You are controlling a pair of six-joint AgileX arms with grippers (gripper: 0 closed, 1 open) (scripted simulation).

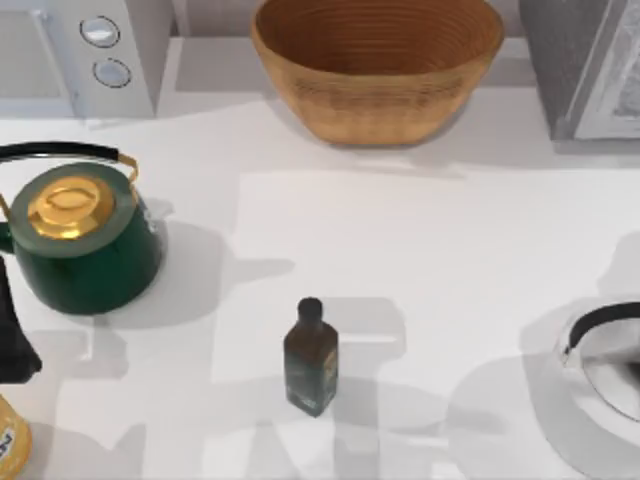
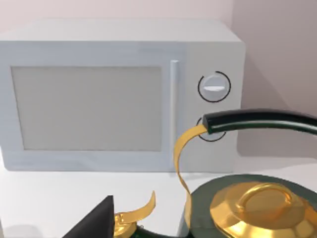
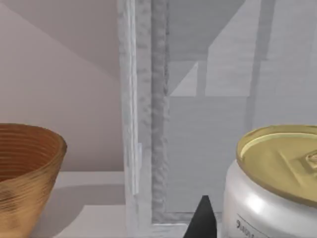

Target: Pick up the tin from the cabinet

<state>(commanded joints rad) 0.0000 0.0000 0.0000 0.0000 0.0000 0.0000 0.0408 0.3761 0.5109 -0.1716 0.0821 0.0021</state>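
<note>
We had our right gripper point(image 3: 202, 220) close beside the tin point(image 3: 270, 183) in the cabinet point(image 3: 148, 124) — nothing lifted yet, jaw state unclear.

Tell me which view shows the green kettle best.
The top view: the whole kettle sits at the table's left, with gold lid and black handle. The left wrist view catches its lid and handle close up.

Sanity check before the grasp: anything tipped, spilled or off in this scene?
Nothing stands out. The green kettle, dark bottle and wicker basket all stand upright on the table, with no spill. The tin sits upright beside the cabinet frame in the right wrist view.
</note>
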